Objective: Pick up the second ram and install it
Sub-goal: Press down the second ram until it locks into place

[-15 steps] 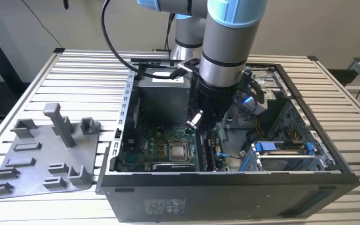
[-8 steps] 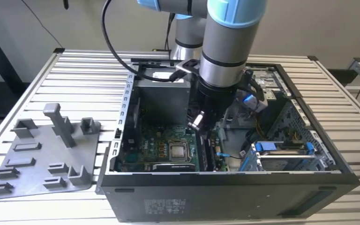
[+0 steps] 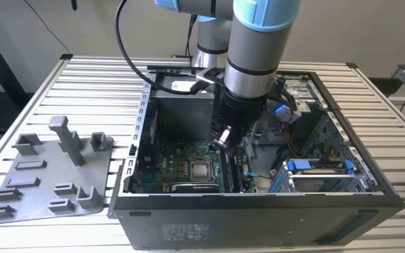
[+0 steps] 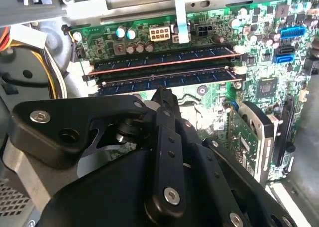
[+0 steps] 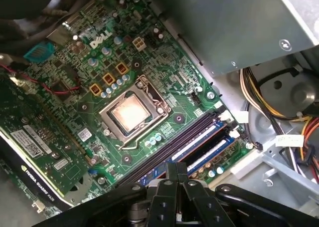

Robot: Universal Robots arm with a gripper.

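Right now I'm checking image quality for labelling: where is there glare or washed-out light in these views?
First wrist view: the bare processor reflects a bright patch. Second wrist view: the far corner past the motherboard is washed out. Exterior view: even daylight, with the open computer case dark inside.

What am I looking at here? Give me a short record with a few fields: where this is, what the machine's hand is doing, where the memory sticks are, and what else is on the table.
Setting: an open computer case on a slatted metal table.
Hand: the hand is down inside the case, right above the memory slots on the green circuit board.
Fingers: closed together, holding nothing.
Second memory stick: the stick sits in the slot nearest the hand.
Other memory stick: in the next slot, parallel.
Also on table: a grey holder tray at the exterior view's left.
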